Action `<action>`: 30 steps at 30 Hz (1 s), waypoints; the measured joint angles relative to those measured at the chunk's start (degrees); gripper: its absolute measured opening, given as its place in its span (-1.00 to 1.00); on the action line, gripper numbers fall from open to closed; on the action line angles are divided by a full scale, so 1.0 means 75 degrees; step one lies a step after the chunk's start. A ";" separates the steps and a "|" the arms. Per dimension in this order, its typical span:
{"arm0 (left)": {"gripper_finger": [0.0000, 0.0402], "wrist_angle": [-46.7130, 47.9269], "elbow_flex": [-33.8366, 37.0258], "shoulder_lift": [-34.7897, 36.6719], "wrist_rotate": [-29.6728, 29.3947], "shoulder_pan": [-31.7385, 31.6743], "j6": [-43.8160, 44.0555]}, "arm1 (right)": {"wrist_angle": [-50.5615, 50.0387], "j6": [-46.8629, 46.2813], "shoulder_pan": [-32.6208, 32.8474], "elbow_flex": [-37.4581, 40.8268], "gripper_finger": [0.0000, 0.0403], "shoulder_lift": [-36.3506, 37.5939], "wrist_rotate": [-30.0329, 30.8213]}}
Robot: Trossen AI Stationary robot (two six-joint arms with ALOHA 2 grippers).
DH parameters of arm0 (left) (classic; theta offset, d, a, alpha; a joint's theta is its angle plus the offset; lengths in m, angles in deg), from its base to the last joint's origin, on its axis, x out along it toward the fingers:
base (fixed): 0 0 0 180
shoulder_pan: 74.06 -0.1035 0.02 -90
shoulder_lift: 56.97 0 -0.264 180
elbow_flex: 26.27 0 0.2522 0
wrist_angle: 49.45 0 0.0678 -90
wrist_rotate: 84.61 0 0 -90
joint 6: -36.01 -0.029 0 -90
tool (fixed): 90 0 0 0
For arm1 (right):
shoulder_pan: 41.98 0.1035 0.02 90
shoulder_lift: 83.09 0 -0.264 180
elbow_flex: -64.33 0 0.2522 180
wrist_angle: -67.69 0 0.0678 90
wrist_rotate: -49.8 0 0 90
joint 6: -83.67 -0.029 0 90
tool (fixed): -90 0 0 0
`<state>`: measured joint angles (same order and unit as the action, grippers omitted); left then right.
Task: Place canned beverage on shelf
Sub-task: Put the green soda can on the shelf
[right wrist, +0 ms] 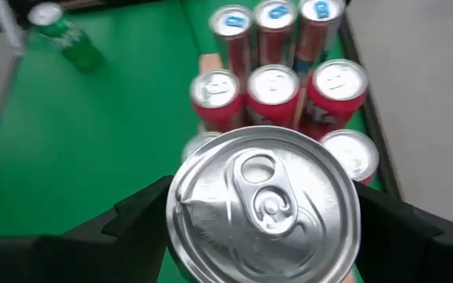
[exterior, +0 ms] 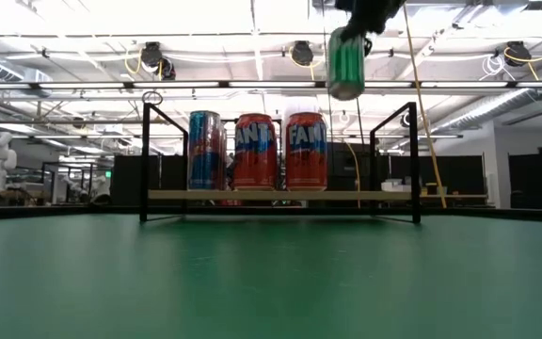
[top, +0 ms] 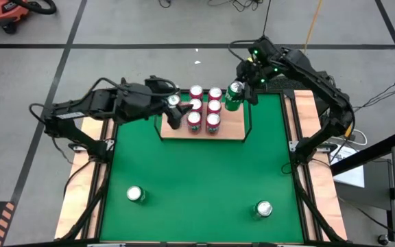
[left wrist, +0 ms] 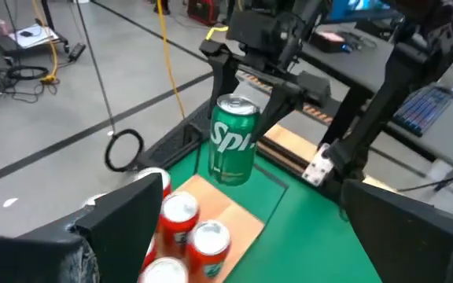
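Two green cans (top: 136, 195) sit on the green mat (top: 197, 178) nearest me in the high view; farther back, my right gripper (top: 238, 92) grips a green Sprite can (top: 233, 96) over the shelf (top: 233, 130), beside six red cans (top: 204, 110). My left gripper (top: 173, 110) moves spread wide at the shelf's other end. Low view: the Sprite can (exterior: 345, 64) hangs clear above the board. Left wrist view: fingers (left wrist: 230, 67) clamp its sides. Right wrist view: its lid (right wrist: 263, 206) fills my jaws.

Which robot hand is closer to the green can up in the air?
Right. The right gripper is holding the green can above the shelf. The left gripper is open at the shelf's other end.
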<state>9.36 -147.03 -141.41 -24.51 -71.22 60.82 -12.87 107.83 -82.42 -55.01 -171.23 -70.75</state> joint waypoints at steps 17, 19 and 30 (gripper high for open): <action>0.95 0.0311 0.0007 0.0164 0.0653 -0.0944 -0.0169 | 0.2362 0.1726 -0.1138 0.2731 0.51 0.0003 0.0088; 0.95 0.0314 0.0009 0.0162 0.0654 -0.0997 -0.0167 | 0.2617 0.1803 -0.1165 0.3030 0.51 0.0001 0.0059; 0.95 0.0296 0.0009 0.0177 0.0789 -0.1228 -0.0152 | 0.3456 0.2301 -0.1188 0.4004 0.52 0.0000 0.0062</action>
<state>11.57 -146.96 -140.08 -18.59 -80.43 59.67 13.05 125.08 -91.32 -24.97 -171.23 -70.28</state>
